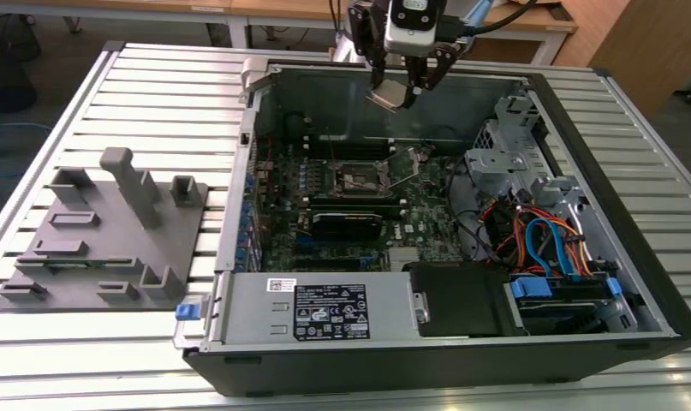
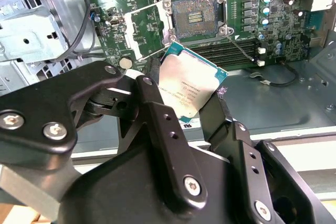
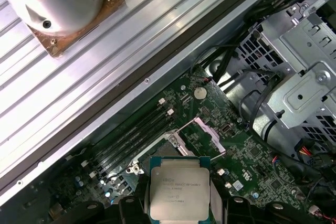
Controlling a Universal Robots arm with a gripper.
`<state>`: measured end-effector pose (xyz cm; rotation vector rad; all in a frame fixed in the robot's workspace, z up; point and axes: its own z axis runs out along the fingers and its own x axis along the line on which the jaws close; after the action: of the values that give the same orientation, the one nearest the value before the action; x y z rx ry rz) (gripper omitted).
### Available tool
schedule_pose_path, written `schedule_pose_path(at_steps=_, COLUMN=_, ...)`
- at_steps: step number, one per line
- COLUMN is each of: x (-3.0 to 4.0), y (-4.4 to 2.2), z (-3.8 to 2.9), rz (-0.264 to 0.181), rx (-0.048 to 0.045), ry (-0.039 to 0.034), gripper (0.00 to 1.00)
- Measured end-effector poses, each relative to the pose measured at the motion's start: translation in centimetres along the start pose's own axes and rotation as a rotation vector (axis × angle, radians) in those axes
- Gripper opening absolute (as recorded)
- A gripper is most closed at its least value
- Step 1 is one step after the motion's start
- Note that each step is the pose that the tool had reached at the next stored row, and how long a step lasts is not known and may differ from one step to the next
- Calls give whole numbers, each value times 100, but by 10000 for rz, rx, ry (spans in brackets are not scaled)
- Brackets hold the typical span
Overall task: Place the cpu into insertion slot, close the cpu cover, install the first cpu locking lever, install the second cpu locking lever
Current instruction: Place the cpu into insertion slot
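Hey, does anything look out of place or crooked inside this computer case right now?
Nothing looks damaged or spilled. The cpu is clamped at a tilt in the gripper, up above the open case, and the insertion slot on the green board is bare.

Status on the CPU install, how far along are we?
Done: nothing seated. The socket is empty and the cover stands open.
In hand: the gripper has its jaws shut on the chip, in the air above the case.
Left: seating the chip, closing the cover and both levers; one lever looks unlatched.
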<state>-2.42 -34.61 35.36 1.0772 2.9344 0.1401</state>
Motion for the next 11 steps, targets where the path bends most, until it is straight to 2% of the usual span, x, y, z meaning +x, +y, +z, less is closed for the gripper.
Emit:
schedule_pose_path(at_steps=7, x=0, y=0, z=0, rz=188, rx=-4, ry=-17, gripper=54)
schedule_pose_path(at_steps=11, x=0, y=0, z=1, rz=448, rx=-9, ry=-40, gripper=54)
